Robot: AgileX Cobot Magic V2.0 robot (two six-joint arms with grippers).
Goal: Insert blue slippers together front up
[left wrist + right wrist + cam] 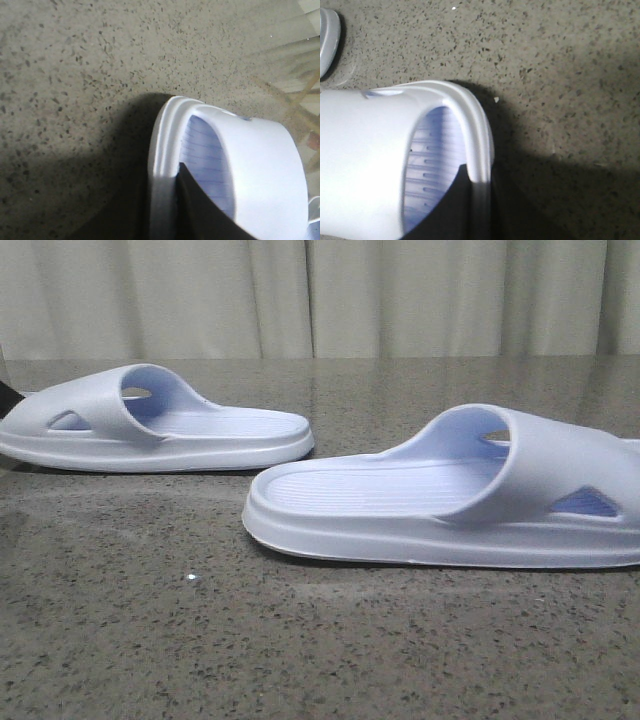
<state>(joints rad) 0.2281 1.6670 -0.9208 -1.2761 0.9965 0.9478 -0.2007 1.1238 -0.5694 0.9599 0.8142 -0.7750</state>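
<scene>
Two pale lavender-blue slippers lie sole-down on the speckled table. The left slipper [200,430] has its strap at the left end. The right slipper [400,500] has its strap at the right end. My left gripper [167,185] is shut on the left slipper's [265,170] front rim, with one dark finger [200,210] inside under the strap. My right gripper [480,187] is shut on the right slipper's [365,150] front rim in the same way, with one finger [450,210] inside. In the front view only a dark bit of the left arm [8,395] shows.
The grey speckled stone table [300,640] stretches in front of both slippers. A pale curtain [320,290] hangs behind the table's far edge. The other slipper's edge [327,40] shows in a corner of the right wrist view.
</scene>
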